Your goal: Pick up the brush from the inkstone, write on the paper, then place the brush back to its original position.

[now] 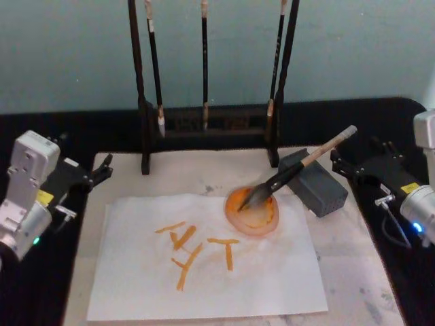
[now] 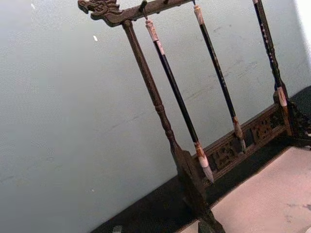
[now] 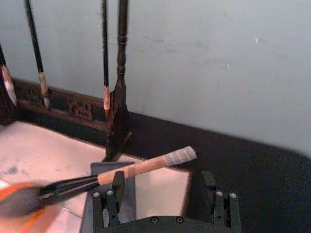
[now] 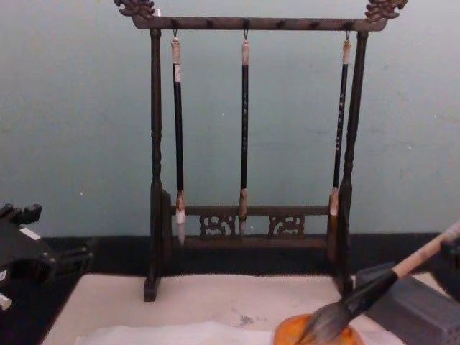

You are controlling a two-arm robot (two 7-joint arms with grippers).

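Observation:
The brush (image 1: 289, 175) lies slanted, its dark tuft in an orange dish (image 1: 253, 216) and its tan handle leaning on the dark grey inkstone (image 1: 318, 188). In the chest view the brush (image 4: 374, 287) rests the same way. The paper (image 1: 204, 272) lies in front of the dish and bears several orange strokes. My right gripper (image 1: 340, 163) is open just right of the inkstone, close to the handle's whitish end and not touching it. In the right wrist view the handle (image 3: 146, 167) lies just beyond the open fingers (image 3: 116, 184). My left gripper (image 1: 102, 170) is open at the mat's left edge.
A dark wooden rack (image 1: 204, 125) with three thin hanging brushes stands at the back of the cream mat (image 1: 190, 178), also seen as the rack (image 4: 248, 230) in the chest view. Black tabletop (image 1: 41, 285) surrounds the mat.

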